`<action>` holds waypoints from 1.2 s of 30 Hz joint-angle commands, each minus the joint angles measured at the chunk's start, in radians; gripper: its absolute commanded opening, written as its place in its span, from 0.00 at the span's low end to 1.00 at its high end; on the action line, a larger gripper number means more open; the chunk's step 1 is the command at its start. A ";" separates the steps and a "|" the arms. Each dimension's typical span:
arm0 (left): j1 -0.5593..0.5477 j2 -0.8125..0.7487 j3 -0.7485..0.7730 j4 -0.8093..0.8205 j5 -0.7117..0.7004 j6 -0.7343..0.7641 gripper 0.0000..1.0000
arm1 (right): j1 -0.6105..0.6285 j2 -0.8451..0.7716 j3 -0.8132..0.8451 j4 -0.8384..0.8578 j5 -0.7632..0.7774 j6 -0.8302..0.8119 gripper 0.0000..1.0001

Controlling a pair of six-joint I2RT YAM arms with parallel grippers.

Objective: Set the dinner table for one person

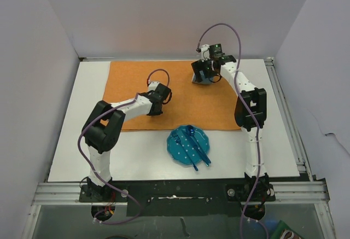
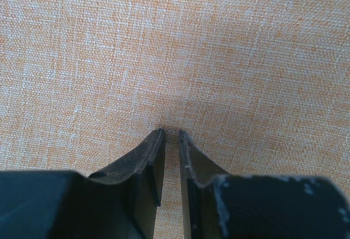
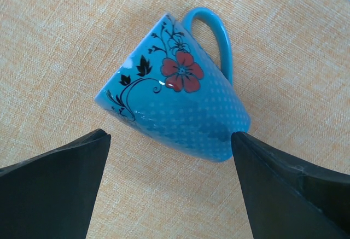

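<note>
Right gripper released, straddling tipped mug on orange cloth — left gripper nearly clenched, empty — plate nearby.

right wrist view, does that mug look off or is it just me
It does look off. The blue mug seems to lie on its side on the orange cloth: its flowered wall faces the camera and no opening shows. It sits ungripped between the open right gripper fingers. From above, the cutlery is piled on the blue plate.

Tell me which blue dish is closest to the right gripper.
The flowered blue mug, between the open fingers of the right gripper on the orange cloth; the blue plate lies well away, by the cloth's near edge.
</note>
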 commanded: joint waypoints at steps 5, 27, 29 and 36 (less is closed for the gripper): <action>-0.004 0.040 0.035 -0.029 0.029 -0.006 0.17 | -0.011 0.025 0.107 -0.101 -0.126 -0.247 0.98; -0.005 0.036 0.060 -0.076 -0.005 0.004 0.16 | -0.026 0.236 0.130 -0.013 -0.073 -0.252 0.85; -0.005 0.033 0.055 -0.078 -0.007 0.002 0.16 | -0.025 0.246 0.130 -0.010 -0.067 -0.235 0.64; -0.005 0.018 0.038 -0.069 -0.007 0.002 0.16 | -0.026 0.204 0.012 0.026 -0.007 -0.154 0.00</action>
